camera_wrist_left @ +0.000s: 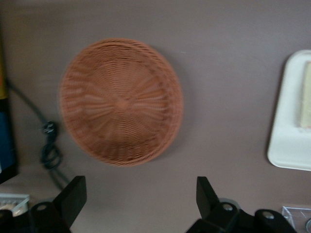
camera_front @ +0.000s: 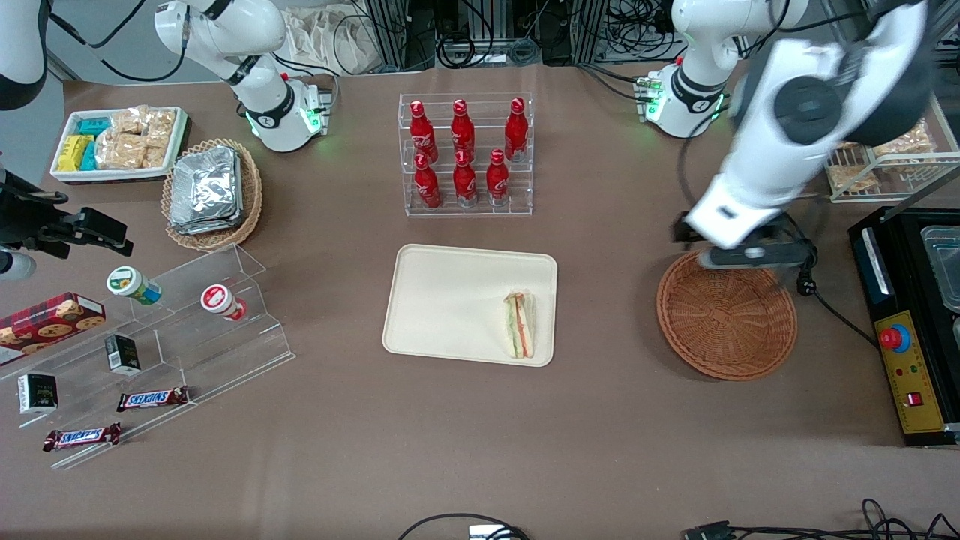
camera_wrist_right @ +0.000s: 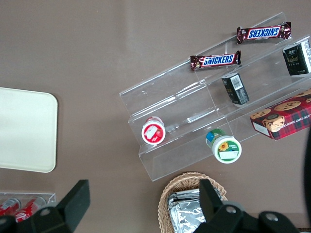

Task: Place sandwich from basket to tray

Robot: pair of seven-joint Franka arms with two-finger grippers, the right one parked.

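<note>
- The left arm reaches down from the working arm's end of the table, its gripper [camera_front: 750,251] hanging above the basket's [camera_front: 726,315] rim at about 12 o'clock, the edge farthest from the front camera.
- In the left wrist view the gripper [camera_wrist_left: 138,196] has its two black fingers [camera_wrist_left: 73,196] spread wide apart, with nothing between them.
- One reddish-brown wicker basket [camera_wrist_left: 121,102], holding nothing.
- One cream tray [camera_front: 470,304]; the single sandwich [camera_front: 520,325] lies in it at about 4 o'clock, close to the rim nearest the basket.
- Six red cola bottles [camera_front: 463,154] stand in a clear rack, three per row, farther from the front camera than the tray.
- Two Snickers bars [camera_front: 152,398] lie on a clear stepped stand toward the parked arm's end.
- A lighter wicker basket [camera_front: 254,187] holds foil packets.
</note>
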